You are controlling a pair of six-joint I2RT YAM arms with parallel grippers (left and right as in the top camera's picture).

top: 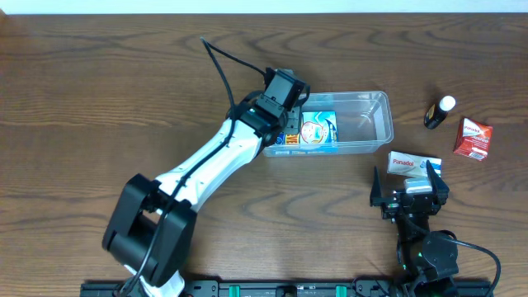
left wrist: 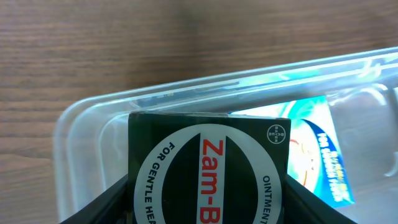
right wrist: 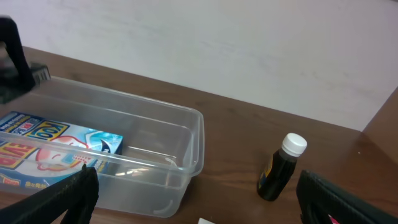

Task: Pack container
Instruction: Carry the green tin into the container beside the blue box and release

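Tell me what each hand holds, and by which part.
Left hand grips the dark green ointment box by its two opposite sides. Right hand is open, holding nothing.

The dark green cardboard box (left wrist: 208, 174) carries a white ring crossed by red "Zam-B", cut off at the picture's lower edge. "OINTMENT" runs down the ring's right side and "FOR GENTLE HEA" up its left, with a small round cross emblem at the box's upper right corner.

The blue-and-white flat box (right wrist: 56, 149) at the left end of the clear, colourless plastic rectangular tub (right wrist: 193, 143) shows partly hidden red letters and blue letters that look like "KOOL".

The white flat box (top: 415, 163) towards the desk's right edge reads "Panadol". The white print on the small red carton (top: 473, 138) nearer that edge is too small to read.
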